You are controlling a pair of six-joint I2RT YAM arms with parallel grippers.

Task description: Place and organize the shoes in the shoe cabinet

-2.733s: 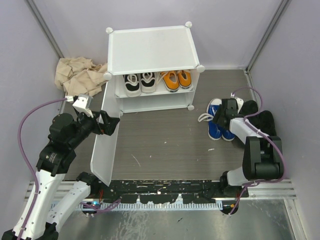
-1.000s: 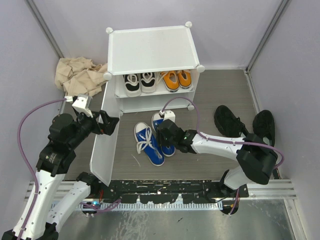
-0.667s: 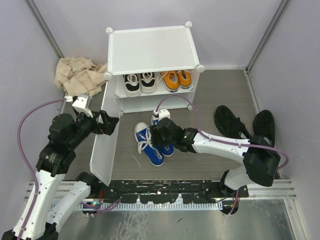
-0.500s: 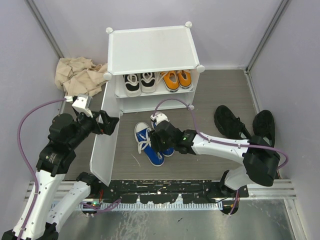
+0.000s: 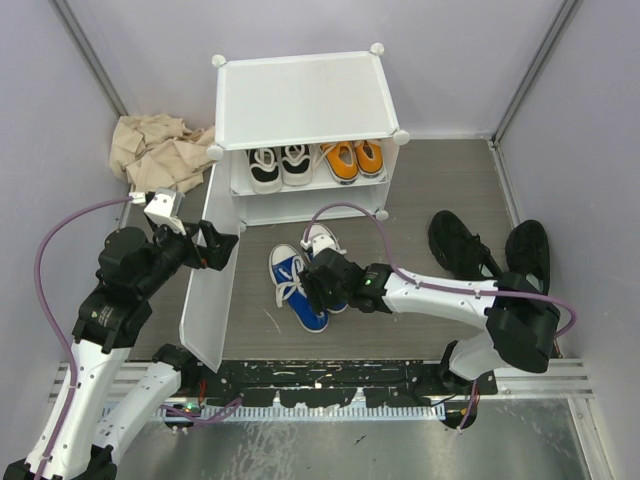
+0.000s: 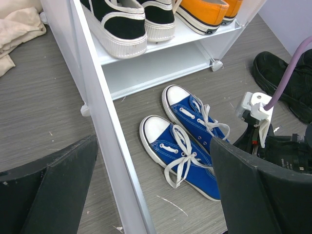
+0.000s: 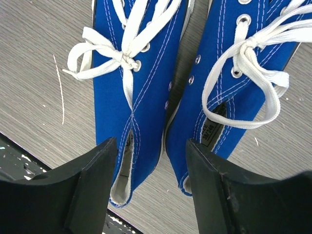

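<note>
Overhead view: the cabinet (image 5: 300,100) sits at the top centre of the frame, its door (image 5: 210,290) swung out towards the lower left. On the shelf (image 6: 202,40) I see the white and black shoes (image 5: 280,165) on the left and the orange shoes (image 5: 353,158) on the right, side by side, heels facing out.

My left gripper (image 5: 225,247) is at the door's upper edge. In its wrist view the fingers (image 6: 53,190) stand wide, with the door's edge running up between them; whether either finger touches the panel I cannot tell.

The blue shoes (image 5: 305,280) are out on the table (image 5: 420,190), middle of the frame, just in front of the cabinet. They lie parallel and close together, toes pointing at it, laces loose. My right gripper (image 7: 150,151) hangs over their heel ends. Its jaws are parted, one finger above each heel, and nothing is clamped between them.

The black shoes (image 5: 455,243) lie at the right side of the frame, well apart from the blue ones and split up — one nearer the middle, the other by the right wall. A crumpled beige cloth (image 5: 155,150) is bunched at the upper left, beside the cabinet.
</note>
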